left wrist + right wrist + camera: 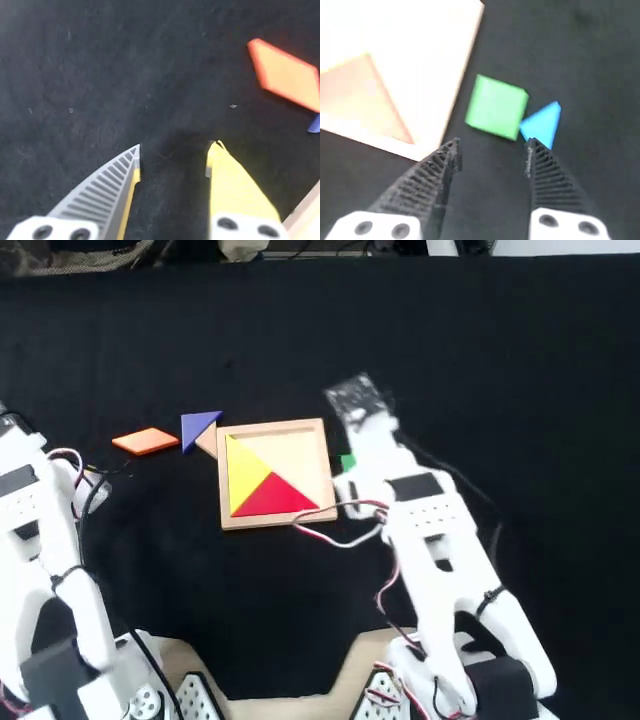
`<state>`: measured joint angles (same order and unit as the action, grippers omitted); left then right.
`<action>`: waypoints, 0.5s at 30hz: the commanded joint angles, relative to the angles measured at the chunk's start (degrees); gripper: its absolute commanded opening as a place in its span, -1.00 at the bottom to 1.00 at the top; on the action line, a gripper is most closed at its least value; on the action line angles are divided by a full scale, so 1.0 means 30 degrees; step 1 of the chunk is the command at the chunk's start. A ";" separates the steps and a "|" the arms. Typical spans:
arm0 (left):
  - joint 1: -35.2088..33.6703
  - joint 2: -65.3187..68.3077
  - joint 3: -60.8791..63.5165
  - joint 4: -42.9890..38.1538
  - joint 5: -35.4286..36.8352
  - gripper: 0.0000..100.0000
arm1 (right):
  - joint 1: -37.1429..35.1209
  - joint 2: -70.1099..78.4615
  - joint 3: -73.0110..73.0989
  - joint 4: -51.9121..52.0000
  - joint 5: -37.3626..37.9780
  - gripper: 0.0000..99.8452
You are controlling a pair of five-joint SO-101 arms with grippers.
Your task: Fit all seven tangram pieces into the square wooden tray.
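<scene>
The square wooden tray [298,452] lies mid-table and holds a yellow triangle [245,470] and a red triangle [276,499]. Off its left corner lie a blue triangle [198,423], a tan piece [208,443] and an orange parallelogram [146,441]. Beside the tray's right edge a green square [496,106] touches a light-blue triangle [541,124]. My right gripper [492,149] hovers open just short of the green square, with nothing held. My left gripper [174,150] is open over bare cloth, the orange parallelogram [286,76] off to one side.
Black cloth covers the table. The right arm [425,520] stretches along the tray's right side, covering part of the green square [347,462], with its cables trailing by the tray's near corner. The left arm [35,510] stands at the left edge.
</scene>
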<state>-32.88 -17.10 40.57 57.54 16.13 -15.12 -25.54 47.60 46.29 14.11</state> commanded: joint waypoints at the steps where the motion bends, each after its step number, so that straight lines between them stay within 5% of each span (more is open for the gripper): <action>1: 0.0073 0.0586 0.0044 -0.0645 0.0557 -0.54 | -0.2022 -0.0571 -0.3267 0.1143 0.0147 -0.57; 8: -0.0044 0.1582 0.0952 -0.3106 0.1846 -0.54 | -0.5363 0.0484 -0.5963 -0.0381 0.0352 -0.57; 15: 0.0044 0.1700 0.1011 -0.3136 0.1905 -0.55 | -0.6769 0.8278 -1.2293 0.1348 0.0850 -0.57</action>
<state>-32.88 -11.82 43.82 48.84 21.23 -33.14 -9.71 21.76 48.31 15.96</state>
